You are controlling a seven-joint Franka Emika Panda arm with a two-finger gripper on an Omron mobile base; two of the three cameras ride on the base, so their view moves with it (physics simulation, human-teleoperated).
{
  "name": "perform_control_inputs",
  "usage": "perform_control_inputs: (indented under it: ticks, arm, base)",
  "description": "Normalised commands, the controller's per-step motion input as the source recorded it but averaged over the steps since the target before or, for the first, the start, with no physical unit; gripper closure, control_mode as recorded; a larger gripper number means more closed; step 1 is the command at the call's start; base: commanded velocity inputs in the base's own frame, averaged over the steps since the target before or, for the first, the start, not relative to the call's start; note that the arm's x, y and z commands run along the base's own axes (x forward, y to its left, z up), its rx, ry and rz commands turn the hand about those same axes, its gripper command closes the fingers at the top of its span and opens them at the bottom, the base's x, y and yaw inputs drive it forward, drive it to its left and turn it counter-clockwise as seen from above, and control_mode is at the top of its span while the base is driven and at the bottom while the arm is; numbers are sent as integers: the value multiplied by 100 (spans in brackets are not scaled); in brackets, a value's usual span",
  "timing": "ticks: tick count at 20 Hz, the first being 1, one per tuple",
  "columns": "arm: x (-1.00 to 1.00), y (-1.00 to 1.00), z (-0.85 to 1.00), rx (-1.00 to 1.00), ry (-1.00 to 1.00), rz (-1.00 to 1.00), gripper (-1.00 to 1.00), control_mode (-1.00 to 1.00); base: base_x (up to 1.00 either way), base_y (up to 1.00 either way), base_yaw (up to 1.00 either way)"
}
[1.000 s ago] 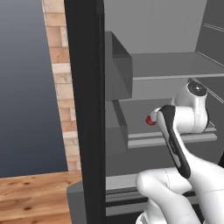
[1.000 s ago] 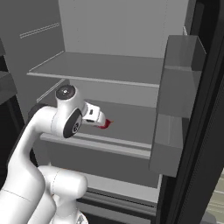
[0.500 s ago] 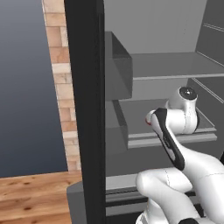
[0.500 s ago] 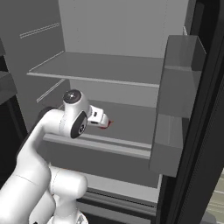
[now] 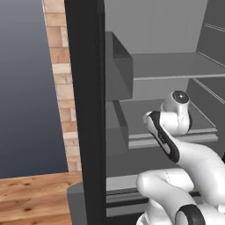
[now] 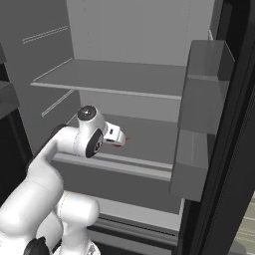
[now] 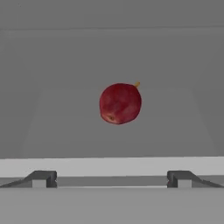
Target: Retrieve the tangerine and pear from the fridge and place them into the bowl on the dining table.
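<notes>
From my seat I count one pear (image 7: 120,103), dark red with a short orange stem, lying on the pale grey floor of a shelf inside the fridge (image 6: 124,40). In the hand view it sits in the middle of that shelf, apart from the back wall and from both side walls, with bare shelf all round it. I see one fruit there and no other thing on that shelf.

I count two fingers (image 7: 41,178), one at the lower left of the hand view and one at the lower right, standing wide apart and released, with nothing between them. The pear lies ahead of them, past the shelf's pale front lip, centred on the gap between the two tips and not touching either.

In the right base view a small bit of red, the pear, shows just beyond the white hand, on the lower of the two shelves I can count there. The upper shelf (image 6: 112,78) runs above the arm's wrist with open space between them. Two grey door bins hang to the right on the open door, well apart from the hand.

In the left base view the black door edge (image 5: 85,110) stands upright left of the arm, and a brick wall strip (image 5: 61,79) and wood floor (image 5: 35,197) lie beyond it. The arm reaches in over the lower shelf's front edge.
</notes>
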Motion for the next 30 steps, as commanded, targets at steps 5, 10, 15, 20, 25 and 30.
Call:
perform_control_inputs:
  ticks: [5, 10, 15, 20, 25, 30]
  arm:
    - [30, -11, -13, 0, 0, -1, -100, -100]
    - [25, -24, -2, 0, 0, -1, -100, -100]
    - [28, -3, -11, 0, 0, -1, -100, -100]
    - [16, 0, -24, 0, 0, 0, -100, -100]
    - [26, 0, -21, 0, 0, 0, -100, -100]
    - [26, 0, -13, 0, 0, 0, -100, -100]
  base:
    - [0, 0, 0]
    - [0, 0, 0]
    - [0, 0, 0]
    - [0, 0, 0]
    - [0, 0, 0]
    - [0, 0, 0]
